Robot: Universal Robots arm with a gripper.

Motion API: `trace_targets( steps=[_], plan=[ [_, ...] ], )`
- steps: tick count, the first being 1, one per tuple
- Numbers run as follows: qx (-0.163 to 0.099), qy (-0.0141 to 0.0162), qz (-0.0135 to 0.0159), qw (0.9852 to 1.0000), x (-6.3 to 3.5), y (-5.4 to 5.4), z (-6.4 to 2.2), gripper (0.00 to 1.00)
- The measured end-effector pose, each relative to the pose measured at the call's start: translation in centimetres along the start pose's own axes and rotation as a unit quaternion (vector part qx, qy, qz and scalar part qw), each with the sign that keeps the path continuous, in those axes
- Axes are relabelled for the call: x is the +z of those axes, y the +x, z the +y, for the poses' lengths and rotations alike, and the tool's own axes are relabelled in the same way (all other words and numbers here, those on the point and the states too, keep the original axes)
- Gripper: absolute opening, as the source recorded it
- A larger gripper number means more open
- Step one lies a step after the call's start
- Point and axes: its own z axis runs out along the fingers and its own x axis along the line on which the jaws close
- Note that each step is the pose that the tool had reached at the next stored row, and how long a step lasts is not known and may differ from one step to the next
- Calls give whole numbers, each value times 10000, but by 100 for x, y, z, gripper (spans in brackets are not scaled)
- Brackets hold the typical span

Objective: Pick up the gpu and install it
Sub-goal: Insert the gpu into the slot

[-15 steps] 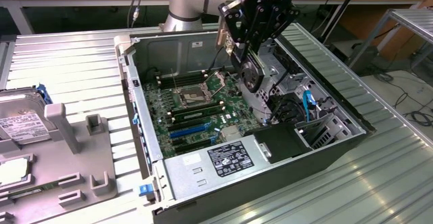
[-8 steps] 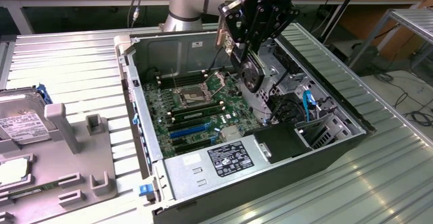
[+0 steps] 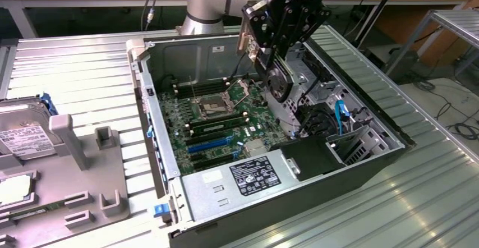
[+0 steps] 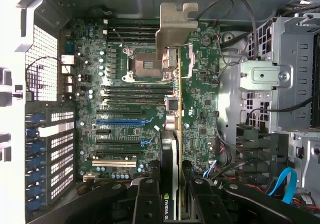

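The gpu, a black card with a round fan, hangs on edge above the open computer case, over the right side of the motherboard. My gripper is shut on its upper part. In the wrist view the gpu appears edge-on between my gripper's two black fingers. Its silver bracket points away toward the case's far wall. The card floats above the motherboard, and the expansion slots lie off to one side of it.
A power supply sits at the case's near end. A drive cage and blue cable lie toward the exterior view's right. On the exterior view's left, a silver hard drive rests on a grey fixture tray.
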Motion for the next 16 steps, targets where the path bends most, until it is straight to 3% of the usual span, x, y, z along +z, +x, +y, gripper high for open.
trace_targets(
  steps=[16],
  plan=[
    [-212, -5, 10, 9998, 0, 0, 0, 27]
  ],
)
